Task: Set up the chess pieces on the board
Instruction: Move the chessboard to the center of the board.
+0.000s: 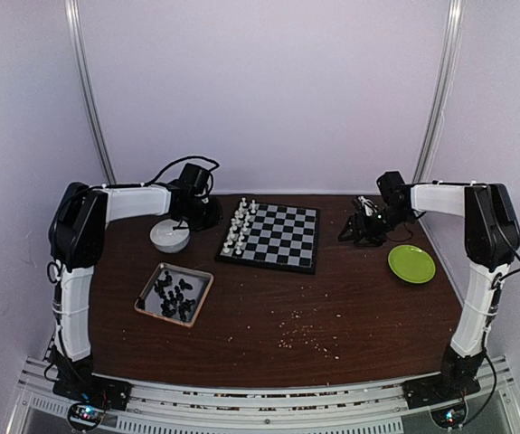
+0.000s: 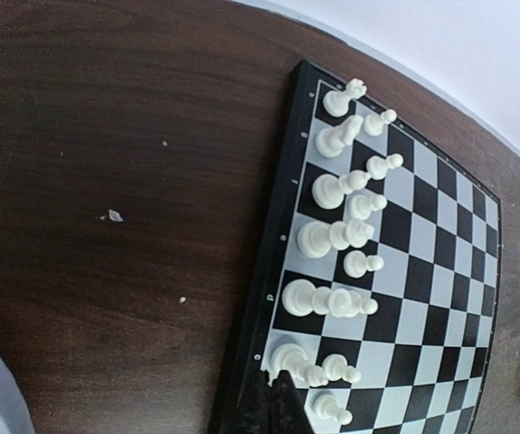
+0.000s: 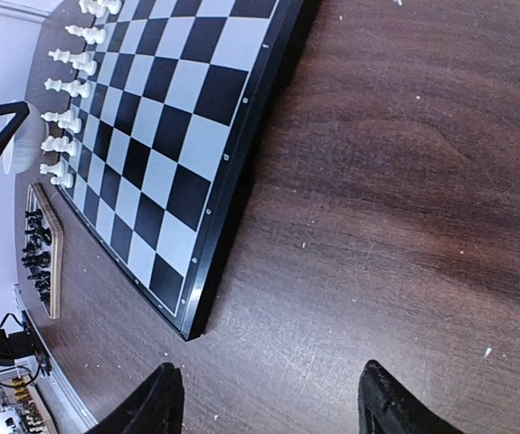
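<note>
Hovering low, left gripper (image 2: 278, 407) closed at board (image 2: 427, 240) edge, right gripper (image 3: 269, 407) spread wide over table (image 3: 422, 181)

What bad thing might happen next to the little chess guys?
1. The left gripper has its closed tips right beside the white pieces, which stand crowded along one edge of the board. A small slip may topple several.
2. The black pieces lie jumbled together in the tray, so picking out just one may be tricky, and its neighbours could get dragged along.
</note>
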`<state>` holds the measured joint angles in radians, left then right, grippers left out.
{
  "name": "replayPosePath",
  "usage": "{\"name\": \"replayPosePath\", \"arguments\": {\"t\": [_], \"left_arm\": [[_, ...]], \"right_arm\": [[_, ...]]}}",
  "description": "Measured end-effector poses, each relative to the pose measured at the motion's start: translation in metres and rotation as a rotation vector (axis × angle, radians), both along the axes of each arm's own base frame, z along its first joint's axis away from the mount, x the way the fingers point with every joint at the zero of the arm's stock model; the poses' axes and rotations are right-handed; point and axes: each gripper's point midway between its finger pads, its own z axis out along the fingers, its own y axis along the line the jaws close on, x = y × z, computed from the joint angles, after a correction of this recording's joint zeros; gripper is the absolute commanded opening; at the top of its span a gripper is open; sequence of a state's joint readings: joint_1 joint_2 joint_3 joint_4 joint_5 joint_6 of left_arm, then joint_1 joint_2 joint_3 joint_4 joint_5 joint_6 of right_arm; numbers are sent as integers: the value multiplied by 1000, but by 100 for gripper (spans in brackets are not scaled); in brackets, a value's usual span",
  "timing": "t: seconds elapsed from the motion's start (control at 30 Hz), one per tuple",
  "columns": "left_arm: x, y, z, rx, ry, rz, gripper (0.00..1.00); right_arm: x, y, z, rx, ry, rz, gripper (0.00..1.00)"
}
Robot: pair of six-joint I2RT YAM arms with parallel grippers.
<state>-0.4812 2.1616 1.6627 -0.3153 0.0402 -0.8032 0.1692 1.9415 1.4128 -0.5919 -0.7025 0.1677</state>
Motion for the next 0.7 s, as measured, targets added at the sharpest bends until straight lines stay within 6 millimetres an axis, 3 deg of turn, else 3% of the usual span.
{"name": "replayPosePath", "arguments": {"t": [0.13, 0.4, 0.7], "left_arm": [[2, 5, -8, -10, 23, 28, 0], [7, 9, -23, -15, 51, 43, 0], [1, 14, -48, -2, 122, 60, 0]], "right_arm": [[0, 9, -14, -5, 44, 6, 62], [13, 29, -14, -5, 48, 38, 55], [20, 43, -47, -20, 124, 56, 44]]}}
